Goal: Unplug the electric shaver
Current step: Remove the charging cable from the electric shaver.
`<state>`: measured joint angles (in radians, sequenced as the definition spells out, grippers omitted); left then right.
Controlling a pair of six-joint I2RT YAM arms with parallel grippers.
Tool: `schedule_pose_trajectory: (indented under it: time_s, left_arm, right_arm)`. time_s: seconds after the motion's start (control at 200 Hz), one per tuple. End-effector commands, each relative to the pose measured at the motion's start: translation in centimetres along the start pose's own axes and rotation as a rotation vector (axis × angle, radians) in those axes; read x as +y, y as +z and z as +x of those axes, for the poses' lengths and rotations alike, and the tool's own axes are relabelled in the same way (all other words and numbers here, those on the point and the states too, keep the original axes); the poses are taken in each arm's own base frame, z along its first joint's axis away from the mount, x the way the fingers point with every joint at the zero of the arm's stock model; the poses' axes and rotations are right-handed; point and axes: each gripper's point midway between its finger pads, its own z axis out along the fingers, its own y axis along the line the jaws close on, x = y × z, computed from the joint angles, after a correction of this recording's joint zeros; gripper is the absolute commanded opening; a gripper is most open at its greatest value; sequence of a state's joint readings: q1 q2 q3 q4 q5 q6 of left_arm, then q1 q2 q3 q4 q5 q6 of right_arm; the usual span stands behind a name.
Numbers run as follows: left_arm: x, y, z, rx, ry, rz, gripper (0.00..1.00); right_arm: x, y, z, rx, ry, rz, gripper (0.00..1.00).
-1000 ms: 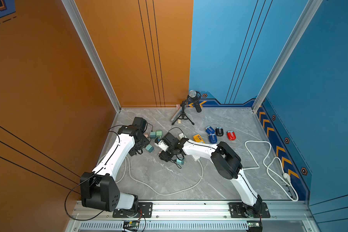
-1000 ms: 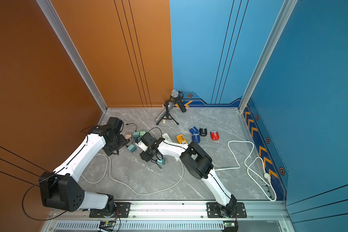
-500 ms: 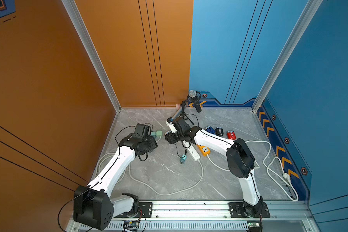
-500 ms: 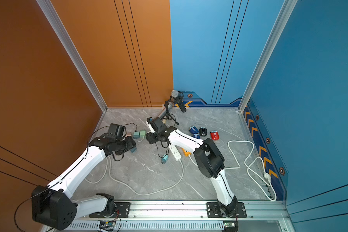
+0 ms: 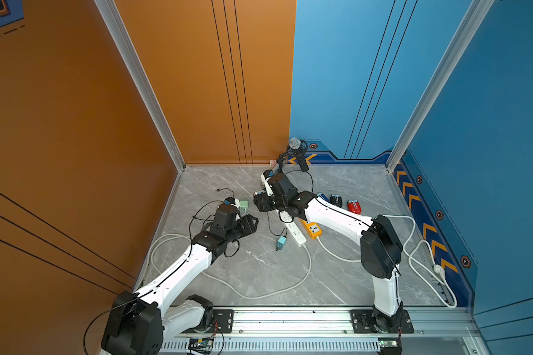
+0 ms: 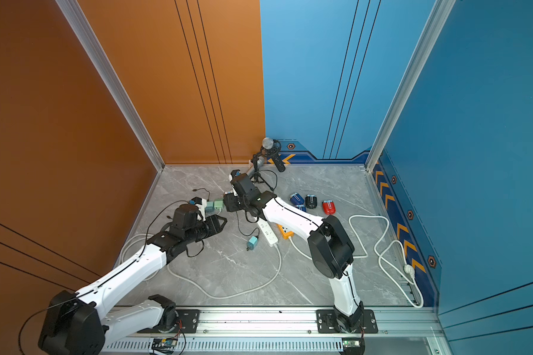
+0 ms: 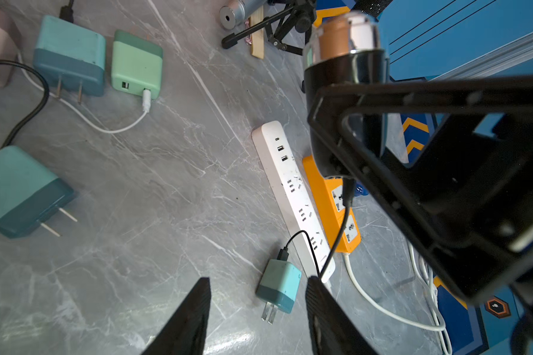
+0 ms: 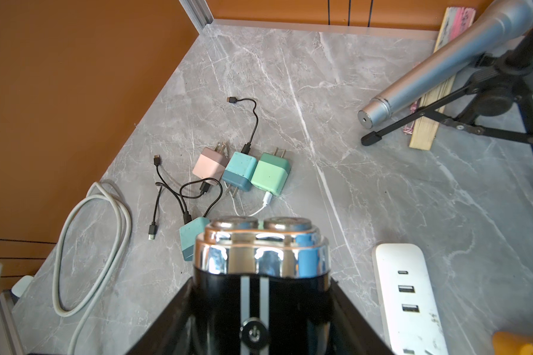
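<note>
From my remote station: the electric shaver runs off the right wrist view's edge, its base unseen, the right gripper cropped with it. In both top views I find it too small to make out. The right arm covers the far ends of the white power strip and orange strip. The left gripper fingers are cropped.

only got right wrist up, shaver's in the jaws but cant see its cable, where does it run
Observer: A black cable hangs from the shaver down into a small teal charger.
Operator: charger in the strip
Observer: No, it lies loose beside the white strip, prongs bare.
Operator: and the left arm
Observer: The left gripper points at that charger, jaws open, not touching it.
</note>
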<state>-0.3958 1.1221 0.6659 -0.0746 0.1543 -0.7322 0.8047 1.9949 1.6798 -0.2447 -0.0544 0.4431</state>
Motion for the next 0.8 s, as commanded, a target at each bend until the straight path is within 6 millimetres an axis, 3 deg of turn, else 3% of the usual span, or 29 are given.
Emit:
schedule_pose_trajectory:
  time_s: [0.0, 0.12, 0.796]
  left_arm:
    - [-3.3, -0.1, -1.6, -0.091, 0.032, 0.138, 0.50]
    - [-4.5, 0.3, -1.6, -0.100, 0.043, 0.193, 0.48]
    - [-6.7, 2.9, -1.9, -0.091, 0.034, 0.275, 0.40]
  right_arm:
    - [0.8, -2.3, -2.7, -0.088, 0.081, -0.025, 0.51]
    - [1.0, -2.6, -2.7, -0.089, 0.104, -0.032, 0.51]
    - [1.4, -3.9, -2.6, -0.122, 0.206, -0.069, 0.49]
